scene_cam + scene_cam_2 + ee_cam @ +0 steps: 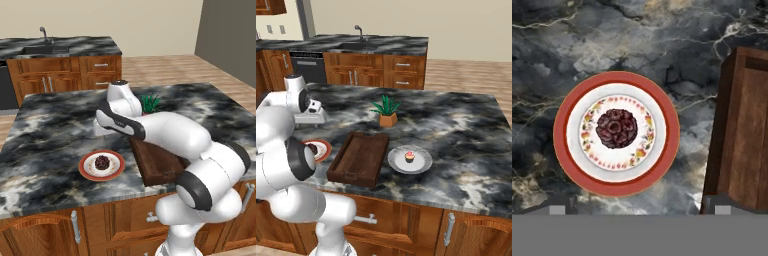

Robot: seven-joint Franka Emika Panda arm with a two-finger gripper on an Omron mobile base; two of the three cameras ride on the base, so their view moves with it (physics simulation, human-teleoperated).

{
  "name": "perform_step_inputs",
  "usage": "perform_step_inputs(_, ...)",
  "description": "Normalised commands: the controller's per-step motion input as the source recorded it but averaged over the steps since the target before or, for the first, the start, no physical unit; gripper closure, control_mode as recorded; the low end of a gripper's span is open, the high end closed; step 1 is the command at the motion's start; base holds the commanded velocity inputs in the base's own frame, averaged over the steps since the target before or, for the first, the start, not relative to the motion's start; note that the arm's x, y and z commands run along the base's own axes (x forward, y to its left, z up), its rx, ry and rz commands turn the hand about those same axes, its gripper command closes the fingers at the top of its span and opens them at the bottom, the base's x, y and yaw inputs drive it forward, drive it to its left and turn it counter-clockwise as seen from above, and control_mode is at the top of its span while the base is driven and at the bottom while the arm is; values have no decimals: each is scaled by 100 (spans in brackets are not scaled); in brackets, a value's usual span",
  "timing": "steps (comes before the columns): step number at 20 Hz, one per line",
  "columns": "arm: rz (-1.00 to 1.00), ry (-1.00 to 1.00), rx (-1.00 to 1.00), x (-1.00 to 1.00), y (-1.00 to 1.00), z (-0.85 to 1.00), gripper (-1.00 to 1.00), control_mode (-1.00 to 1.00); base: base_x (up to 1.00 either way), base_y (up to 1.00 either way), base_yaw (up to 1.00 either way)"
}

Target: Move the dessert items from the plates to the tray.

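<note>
In the hand view, the dark chocolate-brown round lump (616, 128) was seen at the centre of the red-rimmed round plate (562, 114), its flowered inner ring visible there alone; the dark brown wooden rectangular tray (743, 130) lay at 3 o'clock. The small pink-topped cupcake (410, 156) on the plain whitish round plate (423, 166) was shown by the right base view, at 3 o'clock of the tray. The green potted plant (387, 111) stood at 12 o'clock. The gripper (315, 106) was seen above the marble counter (466, 130); it was wide open.

Gripper (640, 209) downward (fingertips wide apart)
</note>
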Motion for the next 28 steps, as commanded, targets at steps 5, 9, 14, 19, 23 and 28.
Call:
perform_step_inputs(5, 0, -2, 0, 21, 25, -12, -100, -100, 0, 0, 0)
perform_step_inputs(9, 0, 0, 0, 24, 22, -11, -100, -100, 0, 0, 0)
perform_step_inputs(14, 0, 0, 0, 20, 14, -6, -100, -100, 0, 0, 0)
perform_step_inputs(19, 0, 0, 0, 3, 1, -38, -100, -100, 0, 0, 0)
perform_step_inputs(23, 0, 0, 0, 0, 0, -50, -100, -100, 0, 0, 0)
perform_step_inputs(28, 0, 0, 0, 0, 0, -50, -100, -100, 0, 0, 0)
